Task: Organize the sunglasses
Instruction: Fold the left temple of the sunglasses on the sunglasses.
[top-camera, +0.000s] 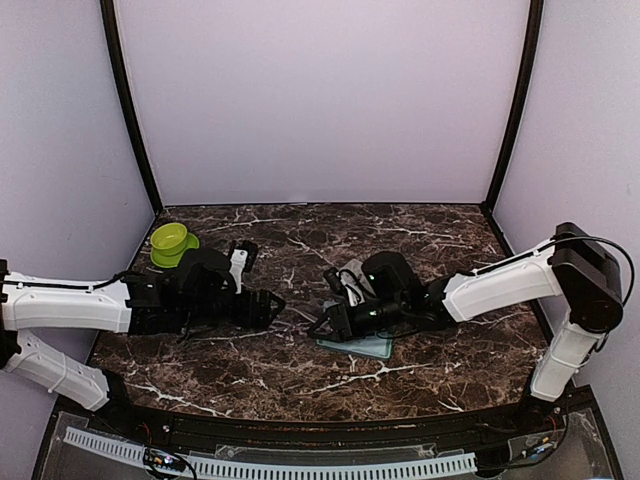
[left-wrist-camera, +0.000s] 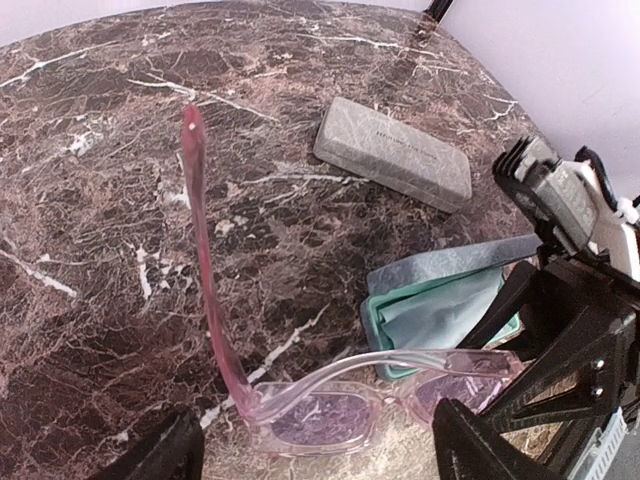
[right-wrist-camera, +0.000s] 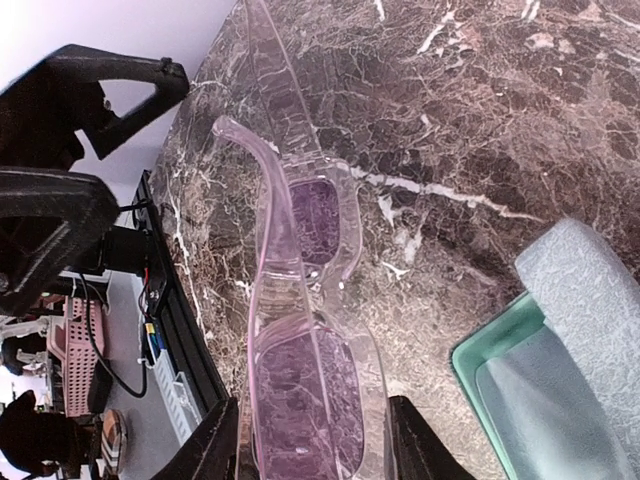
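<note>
The sunglasses (left-wrist-camera: 330, 412) are clear pink with purple lenses, hanging just above the marble. One temple sticks out unfolded and the other lies folded across the lenses. My right gripper (right-wrist-camera: 310, 450) is shut on one lens end (right-wrist-camera: 305, 400), a finger on each side. My left gripper (left-wrist-camera: 315, 455) is open; its fingers (left-wrist-camera: 160, 458) flank the other lens, and the left finger stands apart from the frame. In the top view the two grippers (top-camera: 270, 305) (top-camera: 325, 325) meet at the table's middle, and the glasses barely show there.
An open grey case (left-wrist-camera: 385, 300) with teal lining and a pale cloth (left-wrist-camera: 440, 310) lies under the right arm (top-camera: 360, 345). A closed grey case (left-wrist-camera: 392, 152) lies farther back. A green bowl (top-camera: 170, 240) stands at the back left.
</note>
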